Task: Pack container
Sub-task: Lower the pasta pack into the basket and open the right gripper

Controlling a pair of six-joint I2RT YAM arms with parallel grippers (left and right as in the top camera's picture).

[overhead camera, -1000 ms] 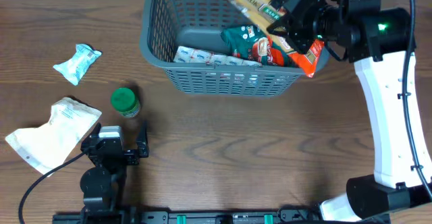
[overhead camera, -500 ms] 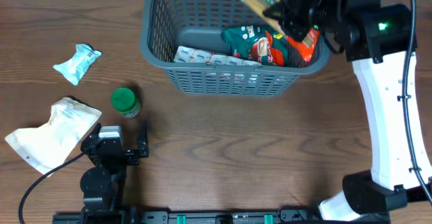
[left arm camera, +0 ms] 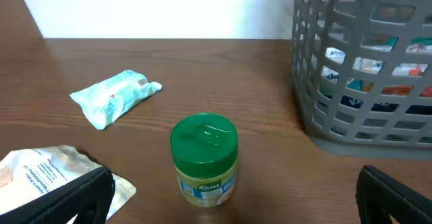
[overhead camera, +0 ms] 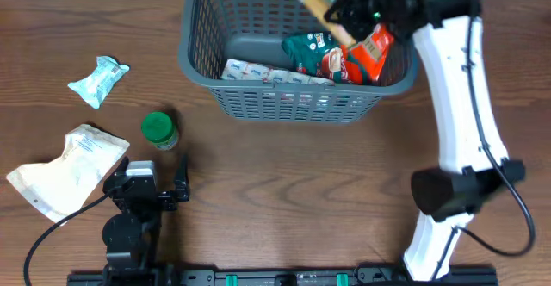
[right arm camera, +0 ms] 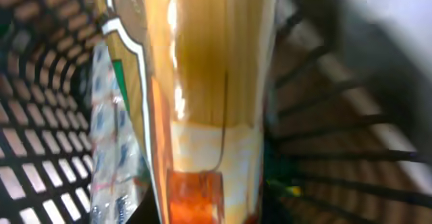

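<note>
While the overhead view is read first: the large dark grey slotted plastic container stands on the brown wooden table at its far edge, near the middle. The right hand is above the container's rear right part, closed tight on a long tan-and-orange plastic packet held at a slant, its lower orange end inside the rim. A green-and-red foil packet and a flat white printed pack lie in the container. The left hand is low at the near left, fingers spread fully, gripping nothing. Just beyond it stands a small green-lidded jar; a crumpled white pouch lies beside it, and a pale blue crinkled sachet lies farther back.

Left wrist view: black fingertips at both lower corners, wide apart. Jar upright between and ahead of them, not touched. Pouch lower left, sachet behind, container at right.

Right wrist view: the packet fills the frame, close and blurred. Container lattice shows behind it. The hand's own fingers cannot be made out here.
</note>
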